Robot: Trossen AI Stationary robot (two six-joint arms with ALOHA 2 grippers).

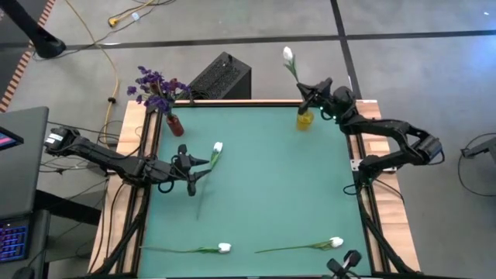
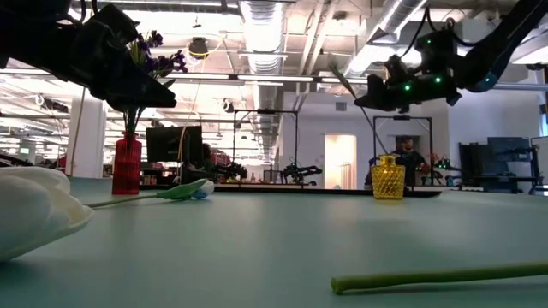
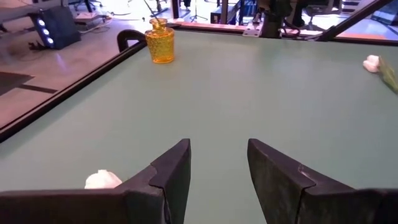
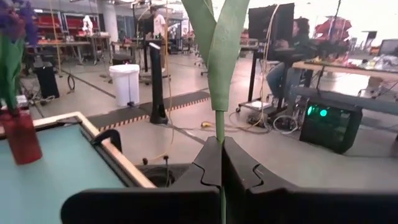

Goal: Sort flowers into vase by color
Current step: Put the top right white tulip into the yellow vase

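Observation:
My right gripper (image 1: 304, 94) is shut on a white tulip at the table's far right, above the yellow vase (image 1: 304, 120). The tulip's bloom (image 1: 287, 54) points beyond the far edge, and its lower stem end is hidden. My left gripper (image 1: 200, 169) stands open above the table at the left, nothing between its fingers (image 3: 217, 168). A white tulip (image 1: 217, 147) lies on the table just beside it. A red vase (image 1: 175, 124) at the far left holds purple flowers (image 1: 155, 87). Two more white tulips (image 1: 224, 248) (image 1: 335, 242) lie along the near edge. My right gripper pinches the tulip's green stem (image 4: 219, 134) between its two fingers, just below the long leaves (image 4: 217, 37). The fingers come at it about level and lie across the stem. The tulip is lifted clear of the table, its bloom end slanting up and away.
A black box (image 1: 221, 75) sits on the floor behind the far edge. Wooden rails (image 1: 133, 139) and black frame bars border the green mat. The middle of the mat (image 1: 271, 186) is free. A person sits at a desk in the room beyond (image 4: 292, 56).

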